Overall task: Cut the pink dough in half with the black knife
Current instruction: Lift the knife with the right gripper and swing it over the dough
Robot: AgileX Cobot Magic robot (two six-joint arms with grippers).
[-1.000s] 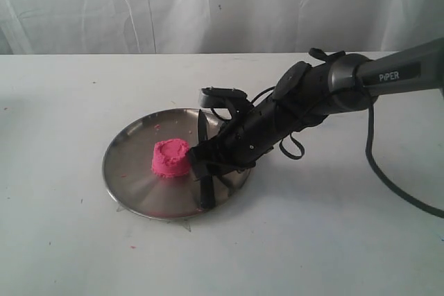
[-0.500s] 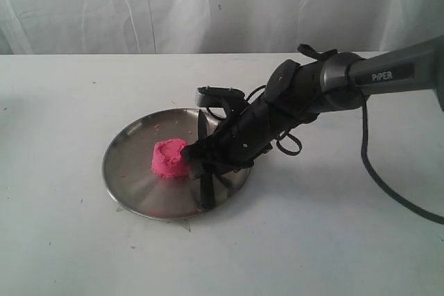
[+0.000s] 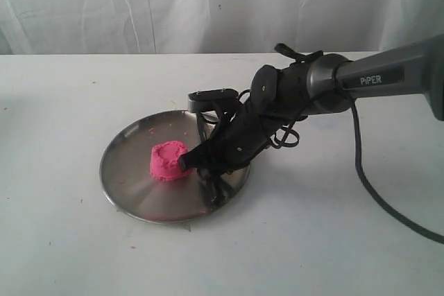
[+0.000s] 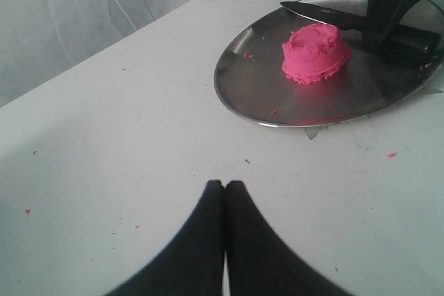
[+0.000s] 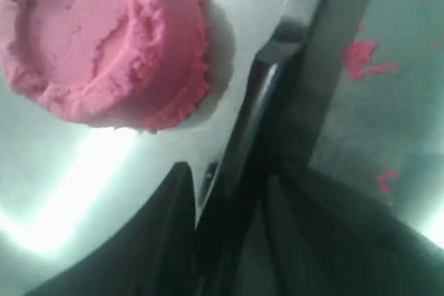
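Counter: flat, matte white, w/ scattered pink crumbs; pale wrinkled sheet hangs behind it.

Right arm: grey metal tube, black wrist section wrapped in cable loops, slants down from the right onto the plate.

Plate: round, shallow, brushed steel, shiny, reflective; a few pink flecks on the surface.

Black knife: slim, matte all-black, pointed blade, lies flat on the plate just beside the dough, on the side toward the right arm. Handle end sits under the pincer.

Right pincer: black, low over the plate. Wrist view shows a finger on each side of the knife's handle, w/ a sliver of gap on each side – partly parted, contact w/ the handle can't be told for sure.

Left pincer: two smooth black tapered fingers pressed tip to tip, closed on nothing, over bare counter, well apart from the plate.

Pink dough: bright pink, soft, matte, squat cup-shaped lump w/ dished top and rough crumbly rim; one piece, uncut, near the plate's middle.
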